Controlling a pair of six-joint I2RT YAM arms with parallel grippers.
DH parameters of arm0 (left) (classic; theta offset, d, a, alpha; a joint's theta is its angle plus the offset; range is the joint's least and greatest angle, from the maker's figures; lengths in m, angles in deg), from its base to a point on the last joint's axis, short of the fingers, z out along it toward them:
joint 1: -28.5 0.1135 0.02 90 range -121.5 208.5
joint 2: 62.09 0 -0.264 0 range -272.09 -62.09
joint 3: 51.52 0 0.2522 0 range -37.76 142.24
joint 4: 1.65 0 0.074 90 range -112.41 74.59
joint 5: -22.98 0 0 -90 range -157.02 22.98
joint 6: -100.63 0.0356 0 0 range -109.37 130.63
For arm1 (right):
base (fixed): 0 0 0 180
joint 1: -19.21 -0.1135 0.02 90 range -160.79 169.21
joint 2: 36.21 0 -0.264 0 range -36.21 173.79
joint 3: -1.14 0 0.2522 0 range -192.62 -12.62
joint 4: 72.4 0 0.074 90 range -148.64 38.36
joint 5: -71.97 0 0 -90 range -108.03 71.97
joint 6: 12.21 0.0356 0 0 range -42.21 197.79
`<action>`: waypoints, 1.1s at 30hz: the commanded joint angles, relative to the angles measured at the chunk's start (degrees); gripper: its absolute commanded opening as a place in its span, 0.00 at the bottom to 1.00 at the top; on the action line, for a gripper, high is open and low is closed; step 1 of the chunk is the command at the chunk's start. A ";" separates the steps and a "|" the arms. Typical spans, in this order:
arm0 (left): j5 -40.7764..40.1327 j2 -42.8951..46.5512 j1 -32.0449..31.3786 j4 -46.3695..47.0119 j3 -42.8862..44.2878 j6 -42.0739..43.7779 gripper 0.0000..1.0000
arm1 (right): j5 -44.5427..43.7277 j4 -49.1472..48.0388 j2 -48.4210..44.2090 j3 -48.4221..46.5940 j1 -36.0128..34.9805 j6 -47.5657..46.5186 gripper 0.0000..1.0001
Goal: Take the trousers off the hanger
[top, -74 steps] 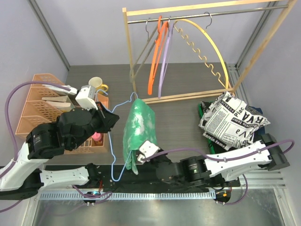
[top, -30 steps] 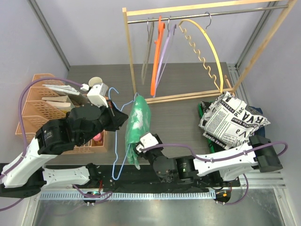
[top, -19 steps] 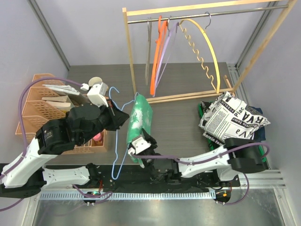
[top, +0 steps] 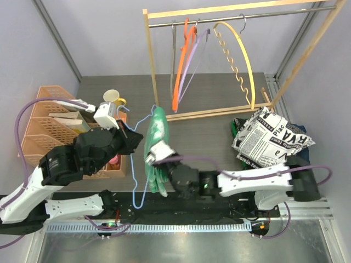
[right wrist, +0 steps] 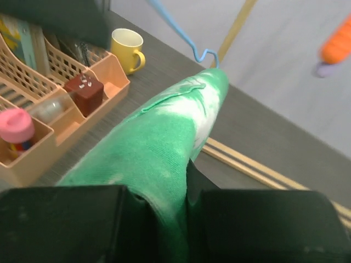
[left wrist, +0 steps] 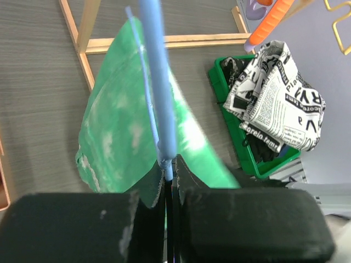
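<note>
The left claw (left wrist: 169,171) is pinched tight on the thin blue hanger (left wrist: 159,82). The hanger's wire runs straight out in front of that claw. The green trousers (left wrist: 112,137) are draped over the wire. They hang down on both sides of it, just past the fingers.

The right claw (right wrist: 184,183) is almost closed, with a fold of the green cloth squeezed between its fingers. From there the cloth goes up and away from the claw to the shoulder end of the hanger. In the top view the two claws sit close together, with the trousers between them.

The trousers look soft, floppy and light. I think they will bend and stretch and will not lift as one piece. They may slide off the smooth wire easily, but a thin pinch could slip. A thick fold near the right claw looks like the best place to hold. The hanger is thin and may wobble.

The newspaper trousers (top: 271,139) lie far off to the right of the right claw.
</note>
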 commanded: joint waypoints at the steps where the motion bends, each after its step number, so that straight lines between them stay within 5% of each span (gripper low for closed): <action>1: 1.00 -1.59 -0.07 5.55 -2.59 -0.45 0.00 | 8.97 20.68 -11.05 -6.07 3.56 26.30 0.01; 11: 3.11 -5.37 2.04 7.40 -8.65 -1.41 0.00 | 13.20 30.36 -17.65 -11.96 3.56 33.26 0.01; 27: 2.41 -0.54 4.41 5.56 -19.91 -2.64 0.00 | 4.33 39.68 -17.04 -32.70 3.48 18.42 0.01; 33: 0.83 1.39 5.03 3.62 -20.79 -2.21 0.00 | -1.55 42.58 -19.94 -27.46 3.48 20.25 0.01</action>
